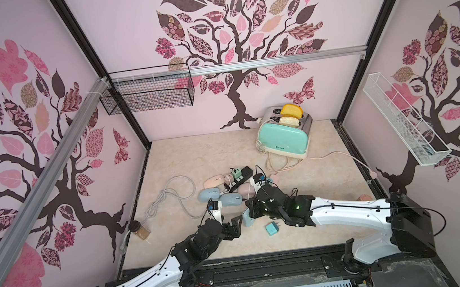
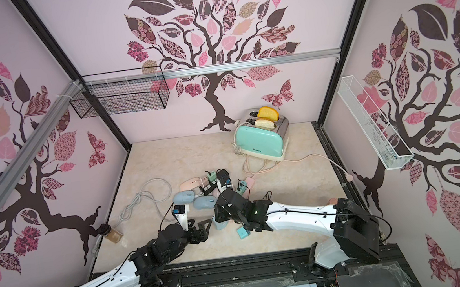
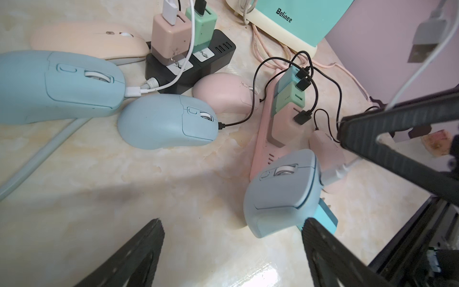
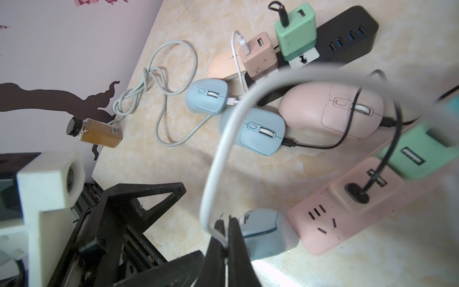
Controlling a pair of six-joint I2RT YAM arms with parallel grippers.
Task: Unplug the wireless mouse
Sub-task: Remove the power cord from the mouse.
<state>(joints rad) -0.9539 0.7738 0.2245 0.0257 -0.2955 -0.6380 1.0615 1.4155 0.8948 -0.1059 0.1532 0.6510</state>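
A grey-blue wireless mouse (image 3: 280, 193) hangs tilted above the table at the near end of a pink power strip (image 3: 263, 149), with a white cable still in its front. My left gripper (image 3: 232, 228) stands open just short of it, one finger beside its rear and nothing between the jaws. In both top views the mouse (image 1: 248, 218) sits between the two grippers. My right gripper (image 4: 224, 238) is shut on the white cable (image 4: 223, 139), which loops up from the jaws. In the left wrist view the cable's grey plug (image 3: 424, 42) hangs free in the air.
Two blue mice (image 3: 169, 121) and pink mice (image 3: 223, 92) stay cabled to chargers on a black power strip (image 3: 213, 54) and the pink one. A teal charger (image 1: 272, 229) lies loose nearby. A mint toaster (image 1: 284, 138), a spice bottle (image 1: 140, 231) and a grey cord coil (image 1: 167, 195) stand around.
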